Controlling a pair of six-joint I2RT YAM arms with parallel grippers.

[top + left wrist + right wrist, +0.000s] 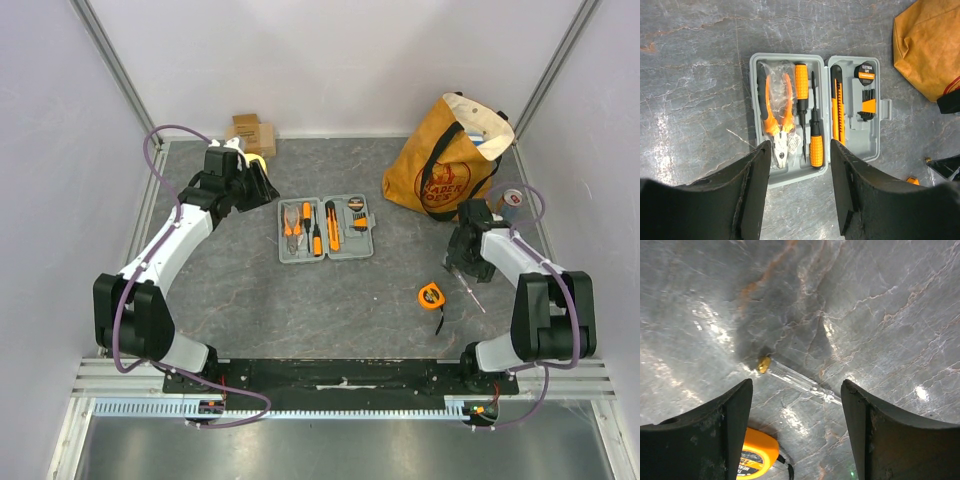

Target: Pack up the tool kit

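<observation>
Tool kit (358, 244) lies open and flat at mid-table, both halves up, most slots filled: bagged pliers (777, 110), two screwdrivers (801, 95), knife (836, 105). The near part of the right half (865, 142) looks bare. Two pieces are loose on the table, near and right of the case: the tape measure (431, 295) and, just right of it, a slim clear tool (472, 292) with a brass tip. Your right gripper (465, 262) hangs over that clear tool (800, 382), fingers apart, holding nothing. The left gripper (268, 190) sits at the case's far-left side looking down into it (800, 165), fingers also apart and empty. The main risk is the clear tool. It is thin, smooth and flat on the table, so a pinch that comes down slightly off line will likely roll or skid it away, or scrape your fingertips on the tabletop. The tape measure (756, 455) is close beside it, and a wide approach could knock it aside or catch its cord. The case looks light, so a nudge from the left gripper could slide it. Any piece seated proud, the bagged pliers included, could stop the lid closing. Watch the tote bag (445, 160) on the far right during swings.
</observation>
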